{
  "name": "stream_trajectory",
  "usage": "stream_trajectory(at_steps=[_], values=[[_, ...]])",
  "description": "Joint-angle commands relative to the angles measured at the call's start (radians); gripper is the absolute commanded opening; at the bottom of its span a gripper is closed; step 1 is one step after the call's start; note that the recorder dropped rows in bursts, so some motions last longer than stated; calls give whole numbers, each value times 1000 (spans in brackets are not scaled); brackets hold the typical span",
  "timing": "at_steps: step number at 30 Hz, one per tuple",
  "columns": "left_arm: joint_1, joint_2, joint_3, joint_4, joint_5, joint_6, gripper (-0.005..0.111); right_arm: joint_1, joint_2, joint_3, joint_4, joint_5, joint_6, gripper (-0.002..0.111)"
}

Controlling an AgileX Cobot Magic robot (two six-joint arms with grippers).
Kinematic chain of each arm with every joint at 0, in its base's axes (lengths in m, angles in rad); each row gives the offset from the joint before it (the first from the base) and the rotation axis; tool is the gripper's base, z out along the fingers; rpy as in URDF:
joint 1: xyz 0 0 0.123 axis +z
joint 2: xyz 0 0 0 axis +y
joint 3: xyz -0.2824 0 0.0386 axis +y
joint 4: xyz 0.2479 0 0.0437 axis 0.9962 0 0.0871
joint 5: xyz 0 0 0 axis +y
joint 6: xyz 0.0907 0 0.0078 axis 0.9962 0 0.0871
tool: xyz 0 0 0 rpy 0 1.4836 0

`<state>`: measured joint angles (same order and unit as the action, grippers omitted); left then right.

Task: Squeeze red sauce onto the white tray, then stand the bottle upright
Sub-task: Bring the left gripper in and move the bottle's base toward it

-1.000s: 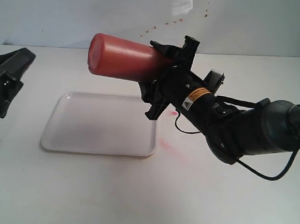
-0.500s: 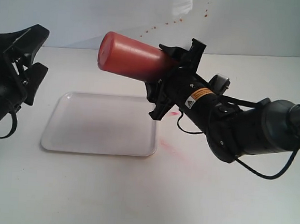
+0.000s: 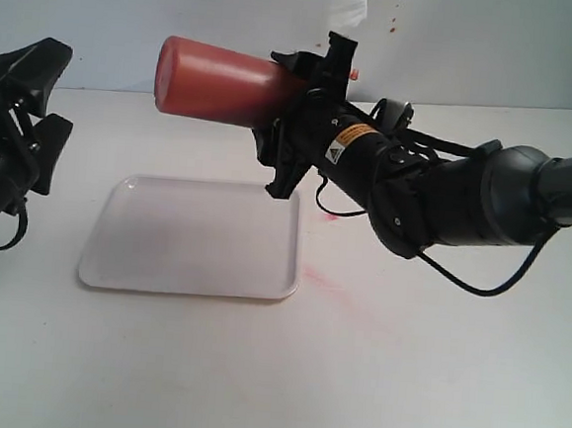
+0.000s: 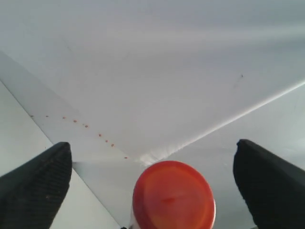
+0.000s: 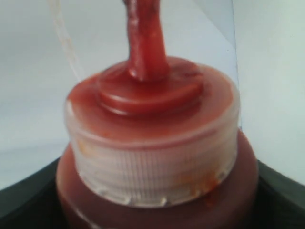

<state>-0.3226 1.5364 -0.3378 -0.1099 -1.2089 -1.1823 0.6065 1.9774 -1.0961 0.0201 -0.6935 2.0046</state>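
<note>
The bottle (image 3: 217, 82) hangs on its side above the far edge of the white tray (image 3: 190, 236), base toward the left. My right gripper (image 3: 308, 117) is shut on its neck end. In the right wrist view the ribbed cap and nozzle (image 5: 145, 57) are smeared with red sauce, and the right gripper (image 5: 152, 205) clamps the body just below the cap. My left gripper (image 3: 52, 106) stands open at the left, short of the bottle. In the left wrist view the bottle's round base (image 4: 174, 198) faces the open left gripper (image 4: 152, 157). The tray looks plain white.
Faint pink smears (image 3: 326, 277) mark the white table right of the tray. A line of small red specks (image 4: 86, 126) dots the back wall. The right arm (image 3: 465, 203) stretches over the table's right half, with a black cable hanging under it.
The right gripper has swung the bottle to the left and a little higher. The left gripper rose from low at the left edge and now faces the bottle's base.
</note>
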Motion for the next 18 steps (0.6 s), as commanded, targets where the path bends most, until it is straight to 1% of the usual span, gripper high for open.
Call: stream_trajectory(at_steps=[1,3,6,8,11,14,18], values=[[-6,1,-6,-37,-12,36,86,8,-15,-23,-13,8,-19,0],[-6,3,-6,-37,-12,36,86,12,-15,-23,-8,34,-19,0],[-6,5,-23,-37,-12,36,86,27,21,-42,-14,8,-25,0],[-6,5,-33,-36,-12,32,86,40,53,-77,-20,-10,-23,0],[-6,5,-38,-48,-12,32,86,63,98,-127,-2,-86,-9,0],[-6,5,-38,-100,-12,32,86,73,138,-184,-4,-88,-15,0],[-6,5,-38,-97,-12,32,86,92,182,-263,-31,-77,-15,0]])
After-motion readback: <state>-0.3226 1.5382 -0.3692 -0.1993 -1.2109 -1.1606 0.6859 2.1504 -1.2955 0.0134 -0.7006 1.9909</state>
